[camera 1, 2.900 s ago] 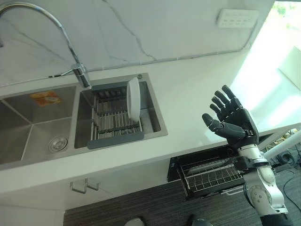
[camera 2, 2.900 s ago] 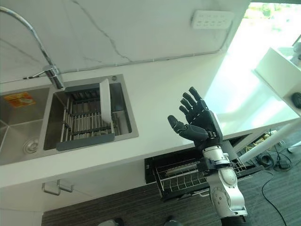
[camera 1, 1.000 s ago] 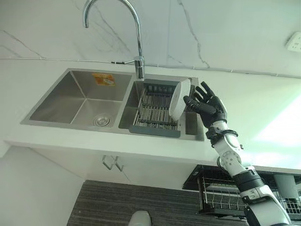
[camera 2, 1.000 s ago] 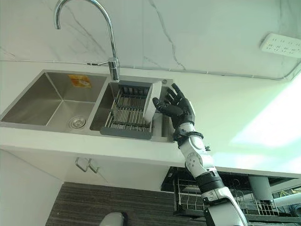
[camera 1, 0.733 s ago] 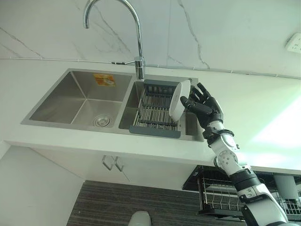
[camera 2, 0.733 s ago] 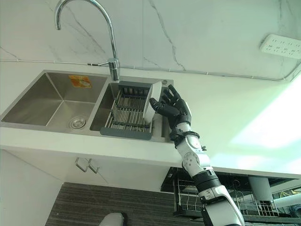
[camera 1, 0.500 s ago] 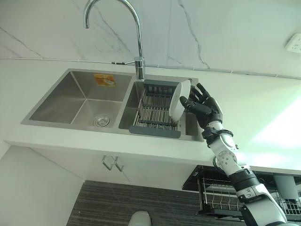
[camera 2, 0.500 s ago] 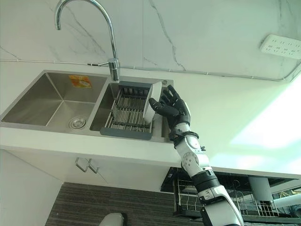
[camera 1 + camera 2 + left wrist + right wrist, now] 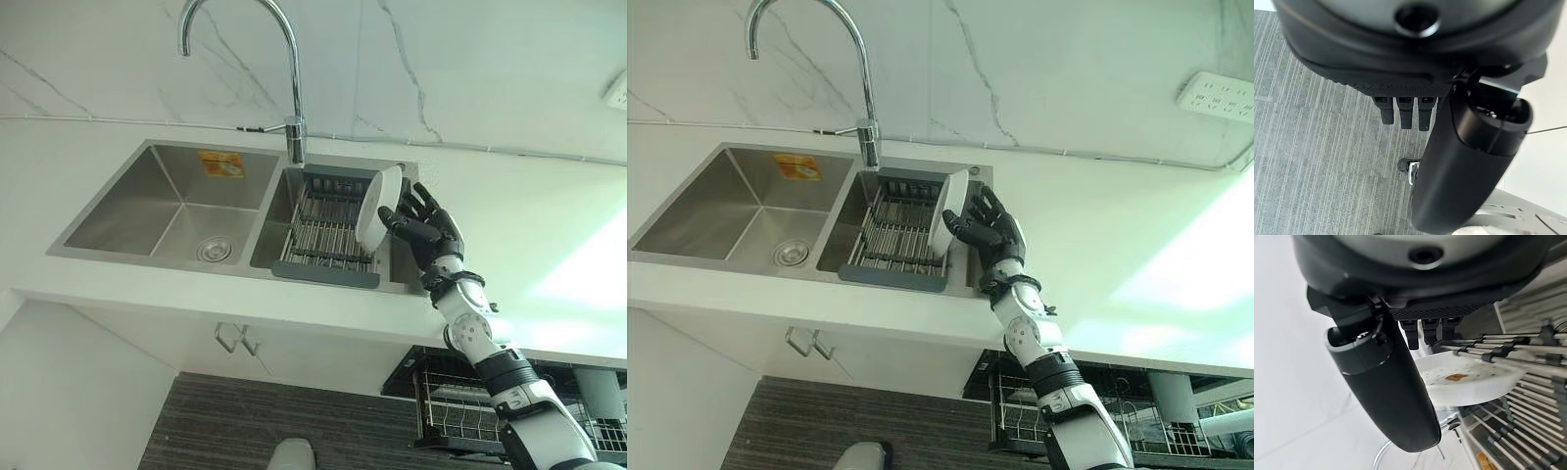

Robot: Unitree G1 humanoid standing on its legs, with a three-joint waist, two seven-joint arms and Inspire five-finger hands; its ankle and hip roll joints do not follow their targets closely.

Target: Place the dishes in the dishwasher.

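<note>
A white plate (image 9: pixel 375 209) stands on edge at the right end of a grey drying rack (image 9: pixel 323 235) in the sink's right basin. My right hand (image 9: pixel 423 227) reaches over the counter to the plate's right side, open, with spread fingers right at its rim. In the right wrist view the plate (image 9: pixel 1469 379), with a small brown spot on it, lies just past the fingers (image 9: pixel 1431 329), and the thumb (image 9: pixel 1386 387) is on its near side. My left hand (image 9: pixel 1464 161) hangs open above a grey striped floor. The dishwasher's wire rack (image 9: pixel 456 416) is pulled out below the counter at the lower right.
A tall curved faucet (image 9: pixel 294 127) rises behind the divide between the basins. The left basin (image 9: pixel 167 211) holds just a drain and a sticker. White counter (image 9: pixel 549 245) stretches right of the sink, with a wall socket (image 9: pixel 1220 96) above it.
Over the last second my right hand has edged left, closing in on the plate's rim with its fingers still spread. The plate has not moved. The view shifted slightly.
</note>
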